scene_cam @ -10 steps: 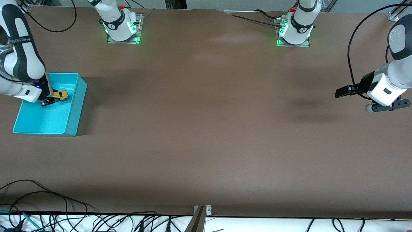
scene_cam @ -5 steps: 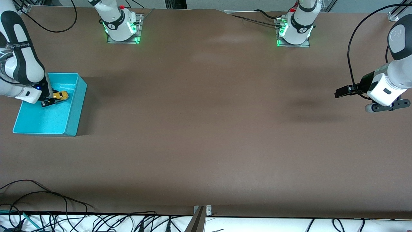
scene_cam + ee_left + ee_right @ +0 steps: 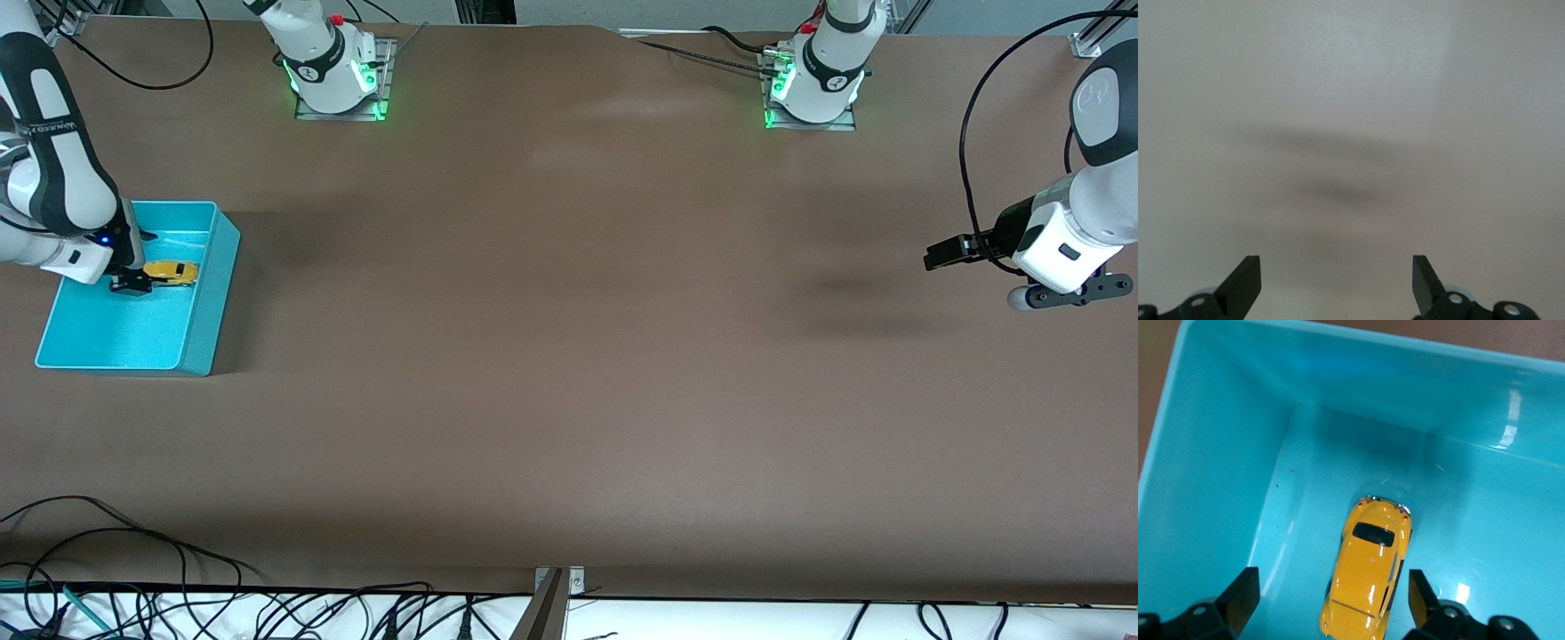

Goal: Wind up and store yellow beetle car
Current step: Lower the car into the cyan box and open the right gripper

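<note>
The yellow beetle car [image 3: 171,270] lies on its wheels on the floor of the teal bin [image 3: 212,293], in the part of the bin nearer the robots' bases. My right gripper [image 3: 133,283] is low inside the bin, open, with its jaws spread on either side of the car and clear of it. In the right wrist view the car [image 3: 1368,580] sits between the fingers of the right gripper [image 3: 1333,579], on the bin floor [image 3: 1218,487]. My left gripper [image 3: 1071,293] waits open and empty over bare table at the left arm's end; it also shows in the left wrist view [image 3: 1336,267].
The teal bin stands at the right arm's end of the brown table. Both arm bases [image 3: 333,71] stand along the table's top edge in the front view. Cables [image 3: 133,551] lie along the edge nearest the front camera.
My right gripper has opened and let go of the car, which has dropped from a tilted hold to lie level on the bin floor. The left arm has not moved.
</note>
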